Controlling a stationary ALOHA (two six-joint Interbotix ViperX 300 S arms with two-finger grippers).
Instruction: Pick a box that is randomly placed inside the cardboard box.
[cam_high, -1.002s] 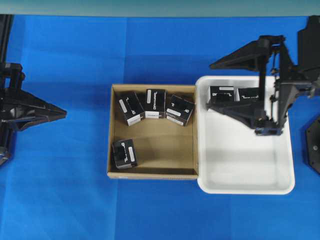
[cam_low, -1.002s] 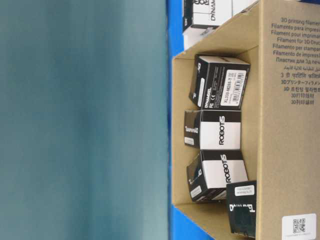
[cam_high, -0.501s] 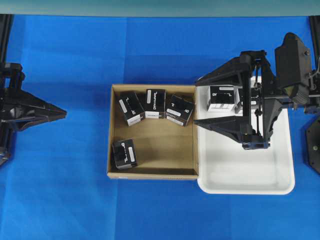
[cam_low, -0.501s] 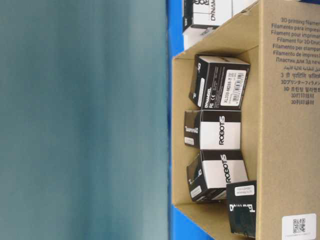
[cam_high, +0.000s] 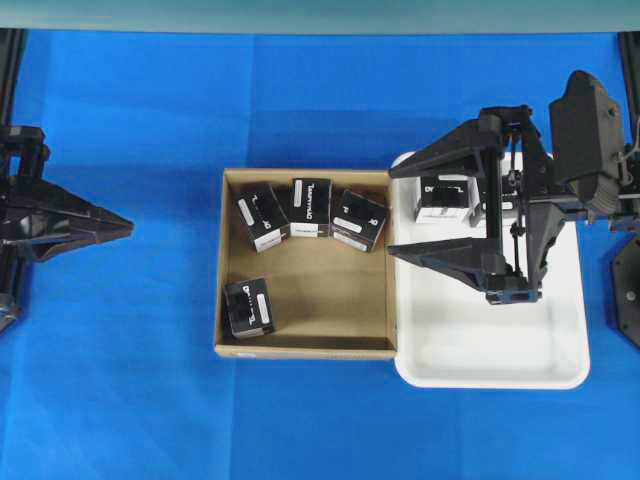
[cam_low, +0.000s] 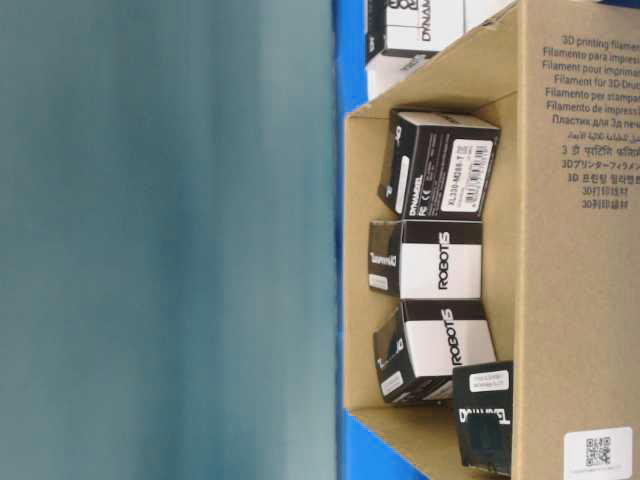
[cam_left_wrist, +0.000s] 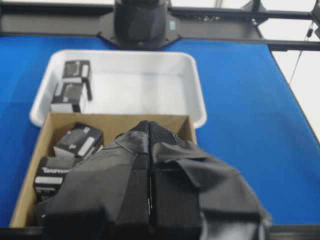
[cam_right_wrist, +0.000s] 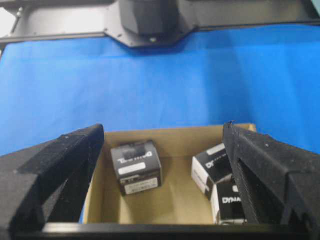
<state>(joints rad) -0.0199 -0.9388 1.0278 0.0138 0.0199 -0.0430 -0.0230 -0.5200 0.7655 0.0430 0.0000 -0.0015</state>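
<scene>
Black foam-padded fingers stood as wide apart as I'd seen them on the right gripper, with nothing between them. It hung over the near edge of the white tray, tips reaching toward the cardboard box just beside it.

From those tips the cartons lay across the shared wall, further left in the overhead view. The nearest box sat tilted in the far right corner of the cardboard, close beyond the wall; two more stood in a row beside it along the far side, and a fourth lay alone by the opposite wall. The nearest one's long side ran askew to the walls, so I judged the wrist would need some turning to straddle it. Two cartons already rested in the tray, partly under the arm.

The right arm stretched out roughly level from its base, clearly the nearer one. The left gripper sat pressed shut and empty, well apart on the blue cloth, its arm tucked back.
</scene>
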